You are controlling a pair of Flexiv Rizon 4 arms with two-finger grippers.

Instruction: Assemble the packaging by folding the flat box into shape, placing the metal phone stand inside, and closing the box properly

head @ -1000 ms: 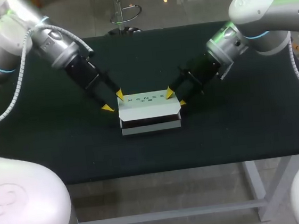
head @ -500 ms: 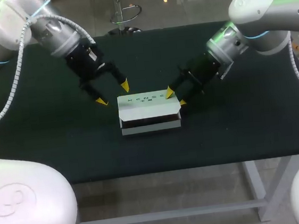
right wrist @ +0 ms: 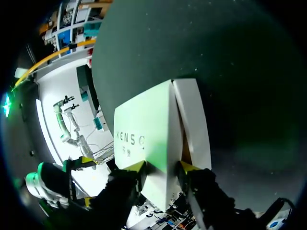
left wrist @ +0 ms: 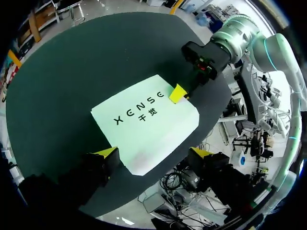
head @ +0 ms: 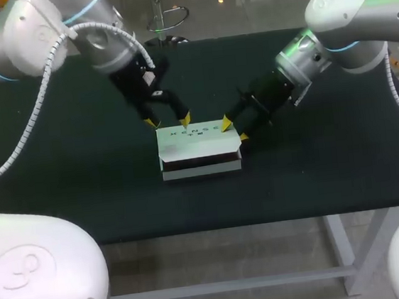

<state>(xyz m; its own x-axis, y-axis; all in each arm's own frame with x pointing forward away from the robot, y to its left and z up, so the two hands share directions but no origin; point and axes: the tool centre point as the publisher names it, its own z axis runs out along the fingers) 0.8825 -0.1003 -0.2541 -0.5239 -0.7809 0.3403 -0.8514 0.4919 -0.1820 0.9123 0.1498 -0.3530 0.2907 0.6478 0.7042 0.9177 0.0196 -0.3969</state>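
Observation:
A white box (head: 199, 148) with dark print on its lid lies at the middle of the table. A dark slit shows under the lid along its front side. My left gripper (head: 168, 122) hovers open over the box's far edge, its fingers spread wide and touching nothing. In the left wrist view the box (left wrist: 144, 124) lies just ahead of the left gripper (left wrist: 154, 155). My right gripper (head: 235, 131) is shut on the box's right end. In the right wrist view that gripper (right wrist: 162, 167) pinches the box (right wrist: 148, 134) at the lid's edge beside a side flap. No phone stand is visible.
The dark green table top (head: 329, 164) spreads bare around the box. Its front edge runs close below the box, and its right edge lies beyond my right arm.
My left gripper let go of the box's left end, opened wide, and swung up and right to the box's far edge. The right gripper and the box stayed put.

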